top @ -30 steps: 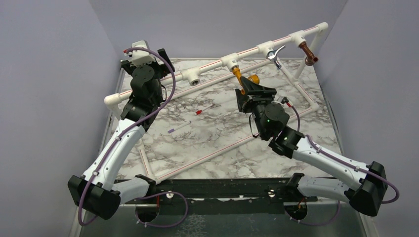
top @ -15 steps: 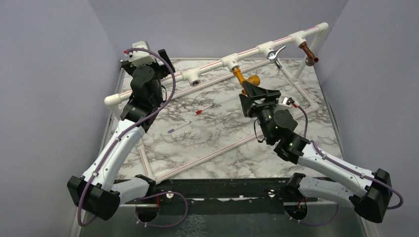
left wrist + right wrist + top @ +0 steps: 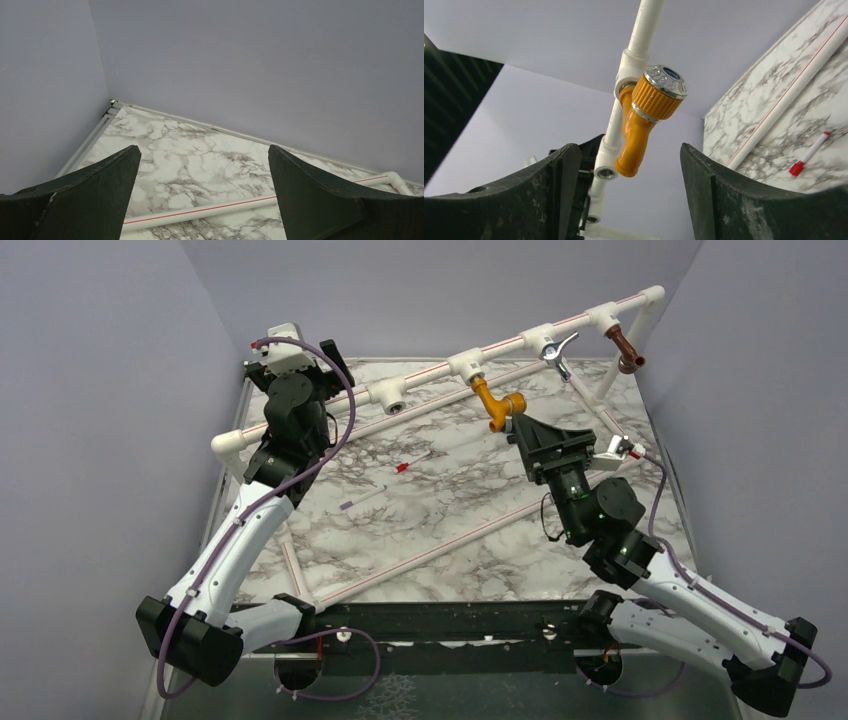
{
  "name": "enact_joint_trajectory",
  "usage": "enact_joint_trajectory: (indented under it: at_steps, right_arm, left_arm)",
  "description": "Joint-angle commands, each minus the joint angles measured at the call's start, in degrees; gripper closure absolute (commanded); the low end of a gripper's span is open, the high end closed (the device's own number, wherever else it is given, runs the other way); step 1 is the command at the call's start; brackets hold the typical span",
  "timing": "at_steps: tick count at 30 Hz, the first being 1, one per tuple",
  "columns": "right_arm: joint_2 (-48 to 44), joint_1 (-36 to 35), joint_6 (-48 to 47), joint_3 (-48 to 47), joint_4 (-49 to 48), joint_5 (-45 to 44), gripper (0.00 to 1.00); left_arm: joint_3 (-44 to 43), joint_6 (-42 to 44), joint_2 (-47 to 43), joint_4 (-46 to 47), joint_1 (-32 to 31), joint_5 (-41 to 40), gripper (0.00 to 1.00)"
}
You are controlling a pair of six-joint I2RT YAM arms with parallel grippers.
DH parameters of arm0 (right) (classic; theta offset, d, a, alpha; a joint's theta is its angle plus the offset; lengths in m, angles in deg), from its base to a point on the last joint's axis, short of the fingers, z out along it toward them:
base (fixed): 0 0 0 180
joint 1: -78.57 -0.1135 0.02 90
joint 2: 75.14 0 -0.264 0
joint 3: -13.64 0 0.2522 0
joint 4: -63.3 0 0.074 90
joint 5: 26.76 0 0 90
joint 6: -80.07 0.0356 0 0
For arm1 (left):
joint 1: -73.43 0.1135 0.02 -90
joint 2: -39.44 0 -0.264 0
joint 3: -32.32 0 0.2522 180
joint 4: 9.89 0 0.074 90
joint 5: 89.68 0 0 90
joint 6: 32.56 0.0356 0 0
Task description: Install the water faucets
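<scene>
Three faucets are seated in tees of the raised white pipe rail (image 3: 425, 373) at the far side of the marble table (image 3: 460, 540): the mustard-yellow faucet (image 3: 494, 402), the chrome faucet (image 3: 558, 352) and the copper-brown faucet (image 3: 624, 348). Only the top view shows all three, along with one open tee (image 3: 390, 398) left of the yellow unit. Only the right wrist view shows the yellow faucet's silvery knob face.

The yellow faucet's long axis runs from the tee down toward the near side. Its spout opening points downward and its knob projects to the right.

The right arm extends diagonally to the rail. The right gripper (image 3: 624, 150) is spread wide and holds nothing. The faucet lies just beyond its fingertips, untouched. The left arm reaches to the far left corner. The left gripper (image 3: 202, 160) is also spread wide and empty. A red-tipped stick (image 3: 403, 467) lies mid-table.
</scene>
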State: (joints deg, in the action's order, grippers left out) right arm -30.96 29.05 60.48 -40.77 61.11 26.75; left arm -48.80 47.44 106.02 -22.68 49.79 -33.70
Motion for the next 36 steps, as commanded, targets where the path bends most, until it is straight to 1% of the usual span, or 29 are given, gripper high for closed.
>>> enact_joint_trajectory:
  at_steps: [1, 4, 8, 11, 13, 15, 20, 24, 28, 30, 33, 36]
  right_arm:
    - [-3.4, -0.1, -21.5, 0.2, -0.4, 3.8, 0.24]
    - [-6.8, -0.1, -36.0, 1.2, -3.0, 8.5, 0.24]
    - [-9.0, -0.1, -52.0, -0.9, 2.3, 12.2, 0.26]
    - [-9.3, -0.1, -62.0, -2.8, 6.5, 12.7, 0.26]
    - [-10.2, -0.1, -69.0, -2.5, 6.9, 13.3, 0.26]
    - [-11.2, -0.1, -77.9, -1.7, 6.2, 14.6, 0.26]
    - [-12.3, -0.1, -98.3, -1.5, 7.1, 20.3, 0.23]
    - [-10.0, -0.1, -110.7, -3.7, 13.0, 24.5, 0.22]
    - [-7.6, -0.1, -119.4, -6.1, 20.1, 27.7, 0.21]
    - [-7.5, -0.1, -123.6, -5.3, 19.1, 28.3, 0.21]
    - [-7.0, -0.1, -131.5, -2.5, 13.3, 28.0, 0.19]
    - [-5.1, -0.1, -137.9, -0.7, 6.5, 26.0, 0.19]
  left_arm:
    - [6.0, -0.5, 2.9, -20.5, -2.4, 2.7, 0.01]
    - [6.0, -0.5, 3.0, -20.5, -2.4, 2.6, 0.01]
    - [5.9, -0.5, 3.3, -20.5, -2.4, 2.7, 0.01]
    - [5.9, -0.5, 3.4, -20.5, -2.4, 3.1, 0.01]
    - [5.9, -0.6, 3.5, -20.5, -2.4, 3.1, 0.01]
    - [5.9, -0.6, 3.6, -20.5, -2.4, 3.3, 0.01]
    - [5.9, -0.7, 3.6, -20.5, -2.4, 3.4, 0.01]
    - [5.9, -0.7, 3.7, -20.4, -2.4, 3.4, 0.01]
    - [5.9, -0.9, 3.5, -20.5, -2.4, 3.7, 0.01]
    - [5.9, -1.0, 3.2, -20.5, -2.4, 3.9, 0.01]
    - [5.9, -1.0, 3.2, -20.5, -2.4, 4.2, 0.01]
    - [5.8, -1.3, 3.1, -20.5, -2.4, 4.8, 0.01]
